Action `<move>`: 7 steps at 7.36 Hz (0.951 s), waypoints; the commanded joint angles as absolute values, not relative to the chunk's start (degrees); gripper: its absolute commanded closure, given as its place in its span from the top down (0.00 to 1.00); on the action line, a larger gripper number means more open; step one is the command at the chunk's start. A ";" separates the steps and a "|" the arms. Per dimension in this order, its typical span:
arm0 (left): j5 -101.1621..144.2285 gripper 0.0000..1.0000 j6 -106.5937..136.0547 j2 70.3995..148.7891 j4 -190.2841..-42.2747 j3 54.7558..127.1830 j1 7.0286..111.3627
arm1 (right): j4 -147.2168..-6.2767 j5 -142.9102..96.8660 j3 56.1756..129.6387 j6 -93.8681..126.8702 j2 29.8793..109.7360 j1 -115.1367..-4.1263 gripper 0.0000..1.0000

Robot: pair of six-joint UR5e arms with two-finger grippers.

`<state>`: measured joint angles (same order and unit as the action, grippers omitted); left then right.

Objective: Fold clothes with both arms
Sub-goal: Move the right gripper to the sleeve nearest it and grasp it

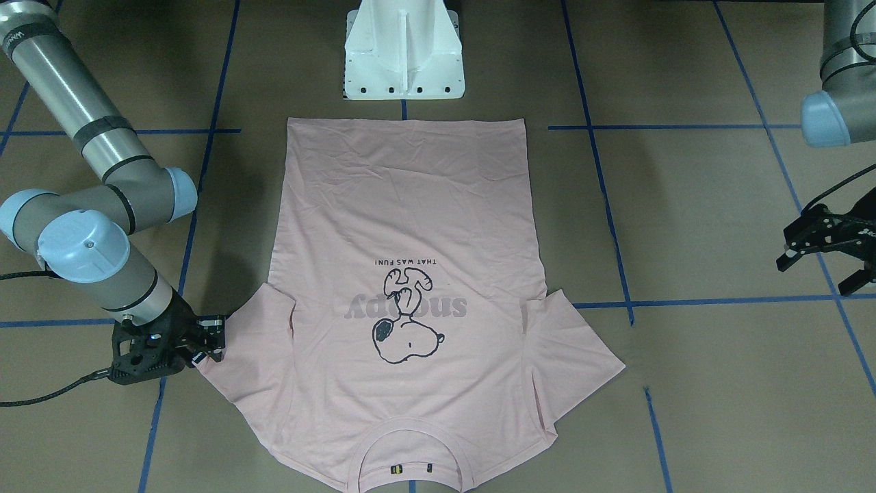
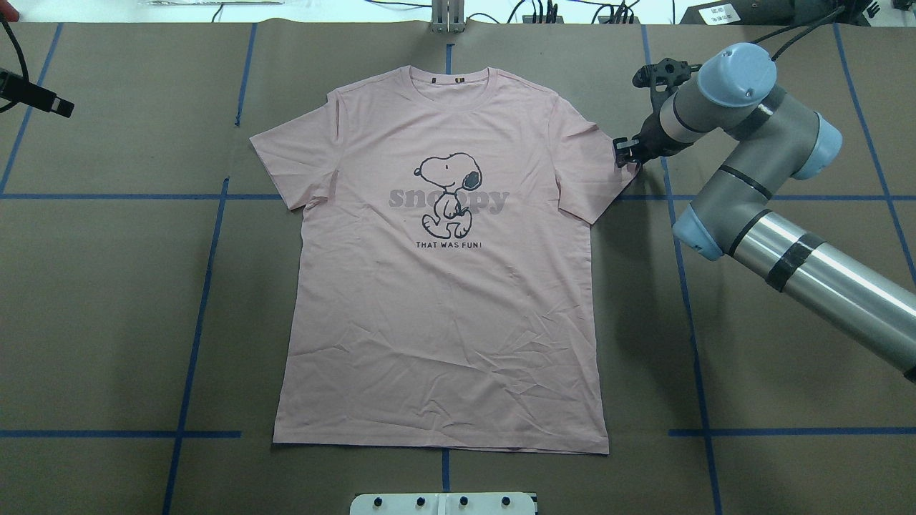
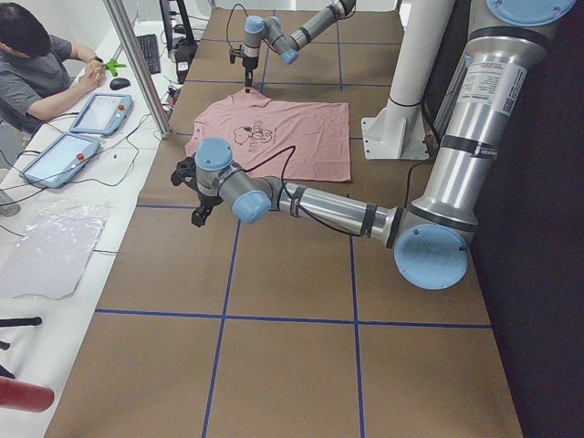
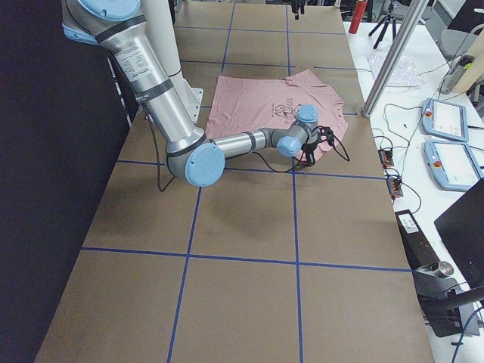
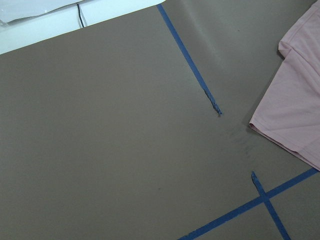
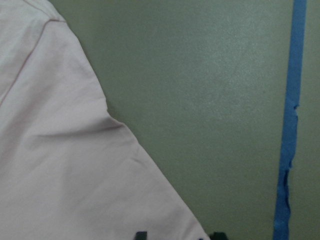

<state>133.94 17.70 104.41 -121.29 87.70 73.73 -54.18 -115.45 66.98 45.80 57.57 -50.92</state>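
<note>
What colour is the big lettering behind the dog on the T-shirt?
Grey lettering on the light pink T-shirt; clearest in the overhead exterior view.

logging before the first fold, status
Right hand closing at sleeve edge. Left hand open, off the cloth. T-shirt flat, print up, unfolded. No obstruction seen.

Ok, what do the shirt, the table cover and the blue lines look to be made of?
Shirt: soft knit fabric, probably cotton jersey, matte pink. It lies limp with fine creases and stitched hems.
Table cover: looks like brown kraft paper, matte, with faint dents. It could also be thin board.
Blue lines: stuck-on tape, likely painter's tape. Ragged, torn edges show in both wrist views.
</note>
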 commanded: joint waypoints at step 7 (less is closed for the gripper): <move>133.95 0.99 18.19 104.94 -121.29 88.42 73.83 | -54.32 -114.36 64.81 51.68 45.13 -46.95 0.00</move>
<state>133.94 18.19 104.94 -121.29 88.20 73.79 -54.26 -115.29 67.46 50.86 49.55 -48.69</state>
